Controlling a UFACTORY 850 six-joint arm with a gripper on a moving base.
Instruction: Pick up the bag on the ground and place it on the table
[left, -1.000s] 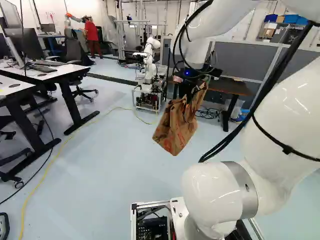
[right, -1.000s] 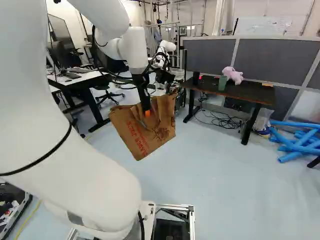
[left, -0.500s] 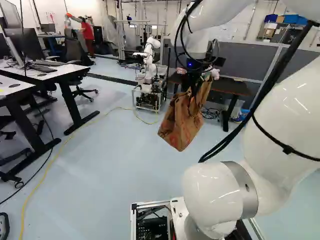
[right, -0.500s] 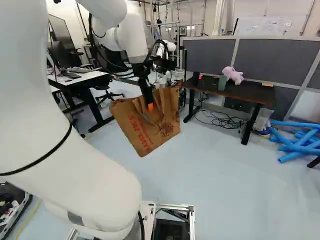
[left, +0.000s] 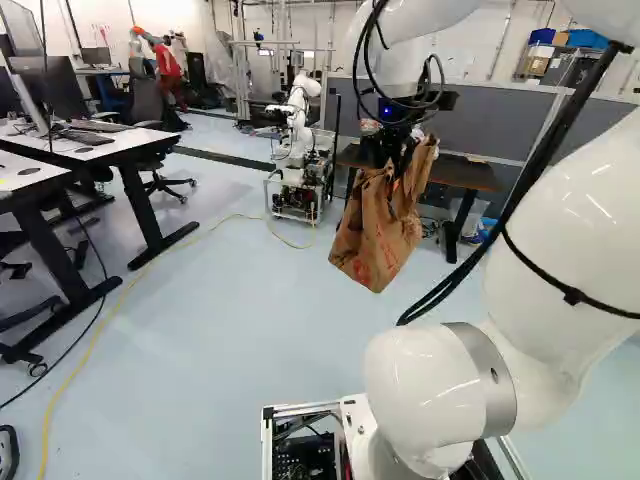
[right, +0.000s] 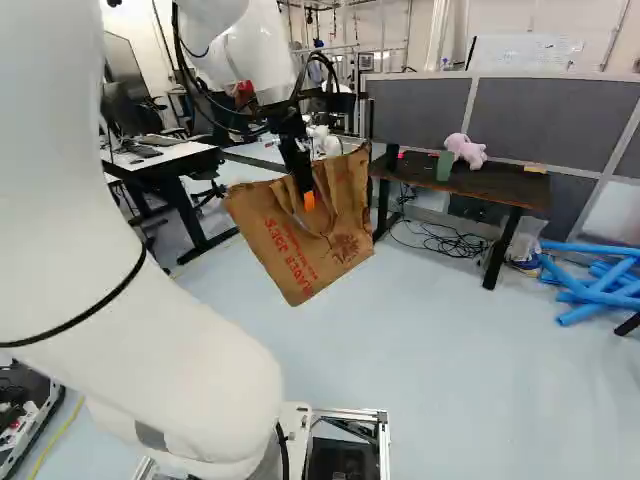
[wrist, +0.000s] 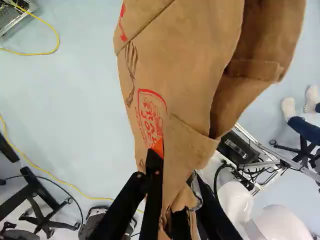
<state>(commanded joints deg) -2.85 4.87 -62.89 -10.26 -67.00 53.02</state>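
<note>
Against the frames of half a second earlier, my base had not moved; my white jointed arm (right: 270, 55) had lifted and carried the brown paper bag with red print (right: 305, 250) higher, toward the right of both base views, nearer the dark-topped table with black legs (right: 505, 186); the bag moved with my black two-fingered gripper with orange pads (right: 308, 200).

I was grasping the bag, its upper part pinched between my fingers; it hung tilted in the air above the pale floor (right: 430, 350), off the table, to the table's left in the right base view.

In the wrist view the bag's folds covered the tip of one finger, while the other finger's orange pad showed only in part; the bag's far end ran out of that view; in the left base view the bag hid part of the table, and I could not make out the pink plush toy (right: 465, 150), plain in the right base view.
</note>
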